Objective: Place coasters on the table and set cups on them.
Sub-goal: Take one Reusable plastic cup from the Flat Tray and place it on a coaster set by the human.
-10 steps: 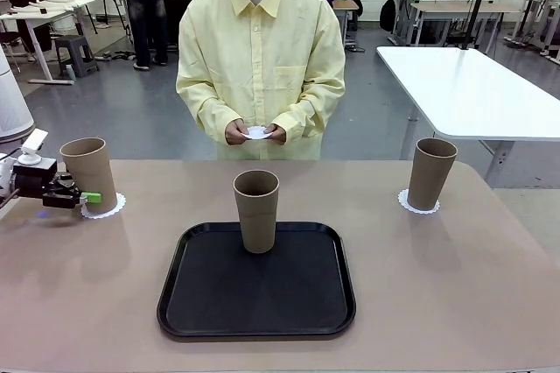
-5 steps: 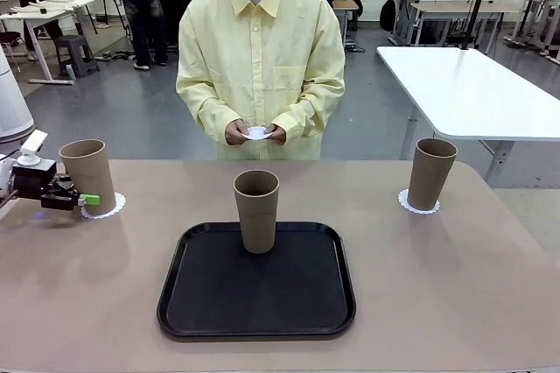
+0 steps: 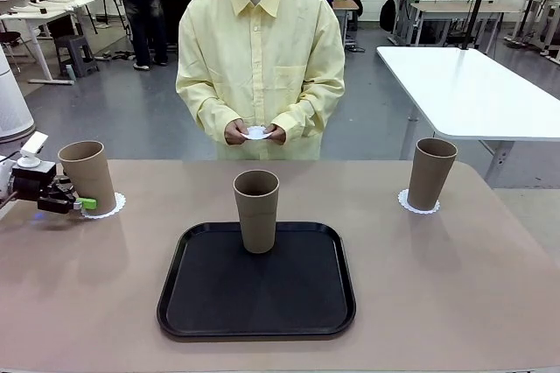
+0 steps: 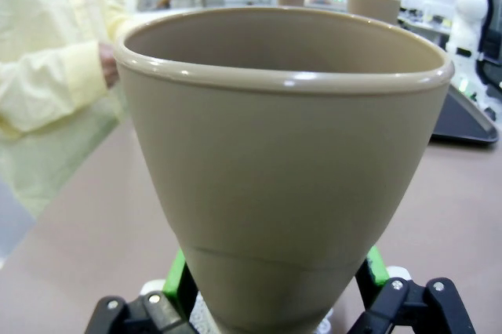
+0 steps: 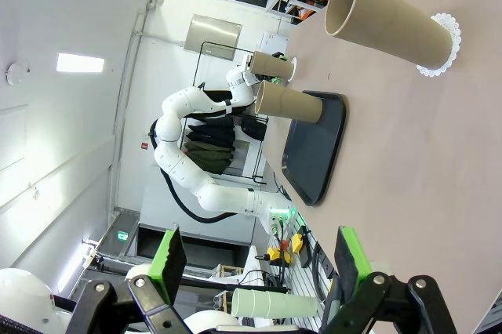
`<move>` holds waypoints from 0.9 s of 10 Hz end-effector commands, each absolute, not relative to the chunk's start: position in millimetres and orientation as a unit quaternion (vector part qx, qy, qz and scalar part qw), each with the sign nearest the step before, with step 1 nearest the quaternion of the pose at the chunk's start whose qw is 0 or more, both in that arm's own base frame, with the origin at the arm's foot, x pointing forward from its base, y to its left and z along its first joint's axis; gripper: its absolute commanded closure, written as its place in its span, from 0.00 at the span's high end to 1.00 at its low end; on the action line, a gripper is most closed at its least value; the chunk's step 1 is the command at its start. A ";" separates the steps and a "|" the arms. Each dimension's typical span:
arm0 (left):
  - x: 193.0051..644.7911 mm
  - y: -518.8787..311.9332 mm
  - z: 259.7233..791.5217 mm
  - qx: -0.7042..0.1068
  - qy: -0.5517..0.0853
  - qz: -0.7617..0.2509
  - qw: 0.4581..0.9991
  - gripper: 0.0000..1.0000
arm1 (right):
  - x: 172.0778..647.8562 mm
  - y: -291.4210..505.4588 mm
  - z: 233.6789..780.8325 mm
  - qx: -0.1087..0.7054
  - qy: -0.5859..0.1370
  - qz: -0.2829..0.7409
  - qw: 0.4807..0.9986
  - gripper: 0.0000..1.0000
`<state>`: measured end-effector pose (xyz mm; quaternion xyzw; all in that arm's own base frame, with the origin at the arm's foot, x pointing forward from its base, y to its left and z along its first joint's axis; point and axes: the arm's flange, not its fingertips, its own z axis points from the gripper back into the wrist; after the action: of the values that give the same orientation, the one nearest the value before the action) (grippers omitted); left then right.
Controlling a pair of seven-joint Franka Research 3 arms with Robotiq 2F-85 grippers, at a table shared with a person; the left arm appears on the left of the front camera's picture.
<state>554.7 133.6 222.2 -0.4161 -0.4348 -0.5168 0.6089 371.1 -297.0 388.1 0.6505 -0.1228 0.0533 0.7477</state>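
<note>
A cup (image 4: 282, 154) stands upright between my fingers. My green pads (image 4: 177, 279) flank its lower part, and my gripper (image 4: 274, 270) is spread wide around it. A coaster (image 4: 200, 317) shows white lace under its base. Farther right on the table (image 4: 78, 232) lie a black tray (image 4: 464, 118) and two more cups (image 4: 376, 5). A person's yellow sleeve (image 4: 47, 91) is at the far side.

3 tall tapered grey-brown cups, all upright, on beige table (image 3: 455, 285): L cup (image 3: 87, 176) on lacy white coaster (image 3: 112, 208), R cup (image 3: 431, 173) on 2nd coaster (image 3: 403, 202), mid cup (image 3: 256, 211) on black tray (image 3: 219, 303). 3rd coaster (image 3: 257, 133) in person's hands (image 3: 236, 133).
</note>
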 end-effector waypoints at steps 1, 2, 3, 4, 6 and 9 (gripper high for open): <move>555.9 139.2 223.4 -0.419 -0.429 -0.529 0.600 1.00 | 371.9 -296.8 388.5 0.649 -0.118 0.046 0.750 1.00; 555.6 140.7 224.4 -0.419 -0.427 -0.531 0.600 1.00 | 371.9 -296.8 388.5 0.649 -0.118 0.046 0.750 1.00; 555.9 141.7 225.2 -0.419 -0.428 -0.531 0.600 1.00 | 371.9 -296.8 388.5 0.649 -0.118 0.046 0.750 1.00; 555.7 142.1 226.2 -0.418 -0.427 -0.532 0.600 1.00 | 371.9 -296.8 388.5 0.649 -0.118 0.046 0.750 1.00; 554.9 147.1 233.2 -0.412 -0.425 -0.537 0.601 1.00 | 371.9 -296.8 388.5 0.649 -0.118 0.046 0.750 1.00; 554.0 159.8 237.9 -0.391 -0.405 -0.551 0.616 1.00 | 371.9 -296.8 388.5 0.649 -0.118 0.046 0.750 1.00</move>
<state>555.0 154.8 232.7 -0.3995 -0.4168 -0.5404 0.6121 371.1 -297.0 388.1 0.6505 -0.1228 0.0533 0.7477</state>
